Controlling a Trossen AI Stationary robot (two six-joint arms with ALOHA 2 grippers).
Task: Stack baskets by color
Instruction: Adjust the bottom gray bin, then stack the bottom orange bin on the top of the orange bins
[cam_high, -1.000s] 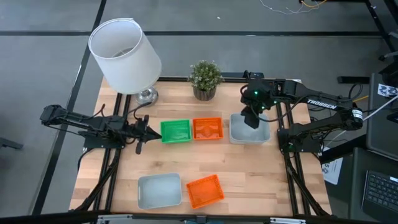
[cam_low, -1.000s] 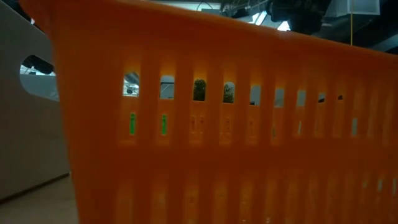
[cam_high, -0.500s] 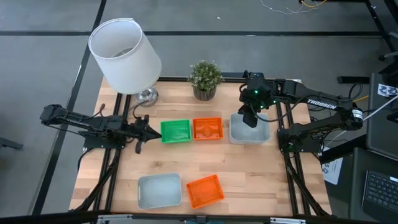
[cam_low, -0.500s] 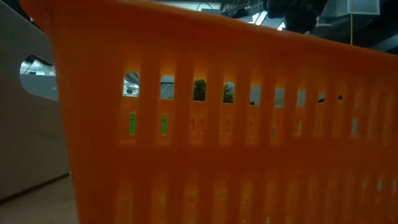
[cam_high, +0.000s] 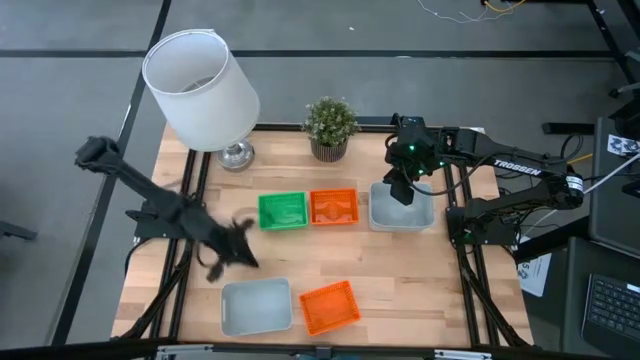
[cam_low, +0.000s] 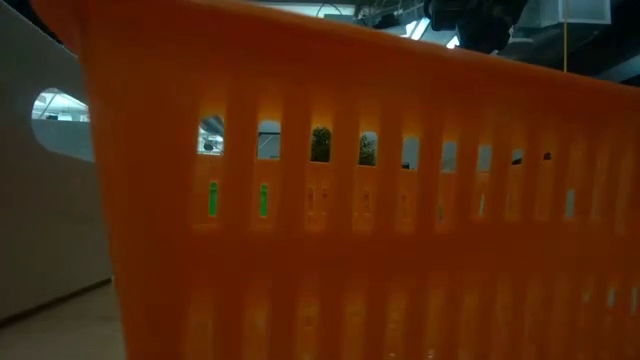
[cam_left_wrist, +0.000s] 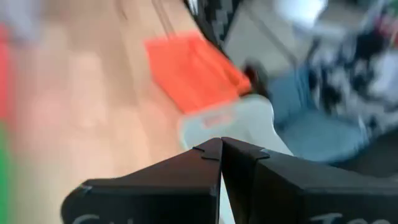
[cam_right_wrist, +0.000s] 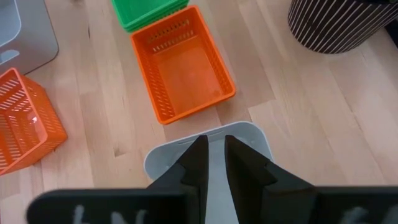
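Left gripper (cam_high: 235, 255) swung from beside green basket (cam_high: 283, 210) toward front grey basket (cam_high: 256, 306), fingers pressed together, empty. Right gripper (cam_high: 402, 190) hovering over rear grey basket (cam_high: 415, 215), apparently. Visible: one green, two orange (cam_high: 333, 207) (cam_high: 329, 306), two grey. Bench (cam_high: 420, 285) centre open.

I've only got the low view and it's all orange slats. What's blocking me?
Observer: The front orange basket, sitting at the table's near edge right against that camera.
Operator: Where's the left gripper?
Observer: The left gripper is shut and empty, over bare wood just behind the front grey basket.
Operator: And the right one?
Observer: The right gripper is over the far grey basket, which ends a row with the green basket and a second orange basket.
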